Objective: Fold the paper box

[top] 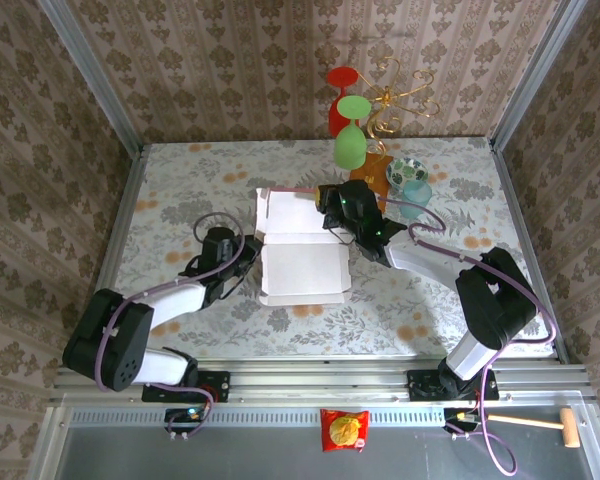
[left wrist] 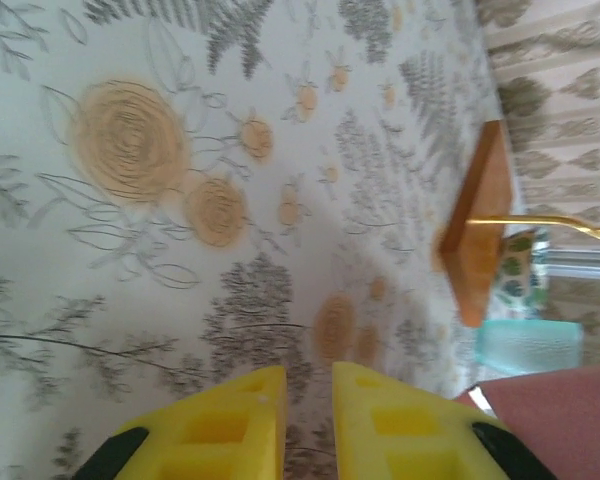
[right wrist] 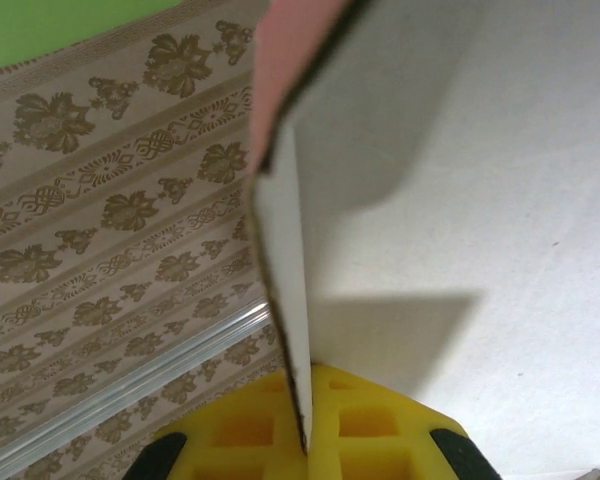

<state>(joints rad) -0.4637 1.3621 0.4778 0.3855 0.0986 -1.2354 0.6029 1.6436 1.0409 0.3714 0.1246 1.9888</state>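
At mid-surface [top: 180, 190], the paper box [top: 302, 270] lies open: light, thin card, easily creased. My right gripper [right wrist: 305, 425] has its jaws pinched on a raised flap edge; my left gripper [left wrist: 308, 410] has jaws barely parted, empty. I'd grip beside creases.

A green glass [top: 351, 146] and a red glass [top: 338, 112] were next to a gold stand [top: 408, 97]. A blue cup [top: 416, 194] sat beside a bowl [top: 406, 169] on the flowery surface [top: 180, 200].
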